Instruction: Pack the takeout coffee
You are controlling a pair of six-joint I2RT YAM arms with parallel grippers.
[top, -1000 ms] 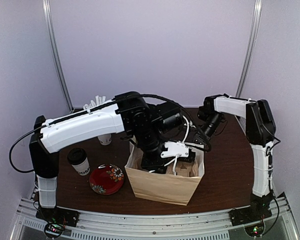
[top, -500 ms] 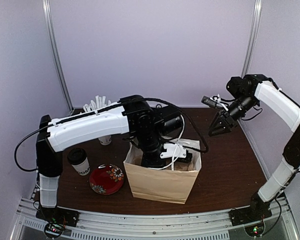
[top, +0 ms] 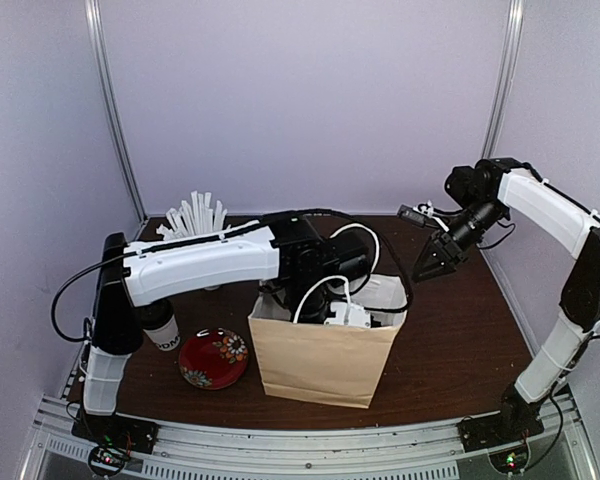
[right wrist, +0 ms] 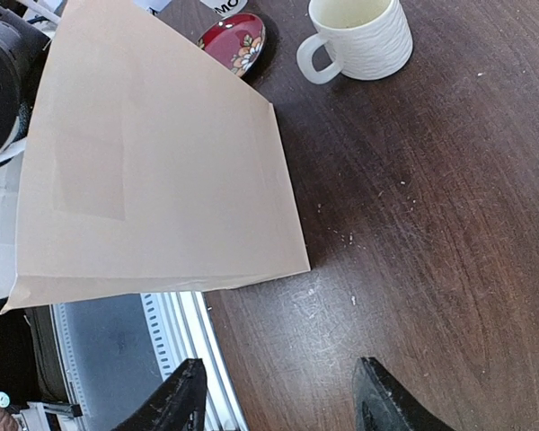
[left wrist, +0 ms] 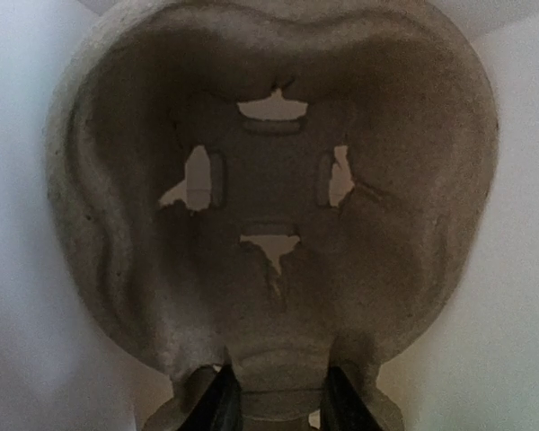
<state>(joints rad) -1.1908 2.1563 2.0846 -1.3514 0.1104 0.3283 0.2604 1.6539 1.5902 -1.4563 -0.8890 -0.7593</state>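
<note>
The takeout coffee (top: 163,330), a white paper cup with black lettering, stands at the table's left, half hidden behind my left arm; its lettered base shows at the top edge of the right wrist view (right wrist: 223,5). My left gripper (left wrist: 278,406) is down inside the brown paper bag (top: 320,365), shut on a tab of a grey pulp cup carrier (left wrist: 269,206) that fills its view. My right gripper (top: 435,262) hangs open in the air to the right of the bag, nothing between its fingers (right wrist: 181,404).
A red patterned plate (top: 213,358) lies left of the bag. A cup of white straws (top: 195,215) stands at the back left. The white handled mug (right wrist: 359,36) sits beyond the bag (right wrist: 153,162). The table's metal front rail (right wrist: 175,332) runs beside the bag.
My left arm has sunk lower into the bag with the carrier. My right arm has swung up and back, away from the bag to the right.
</note>
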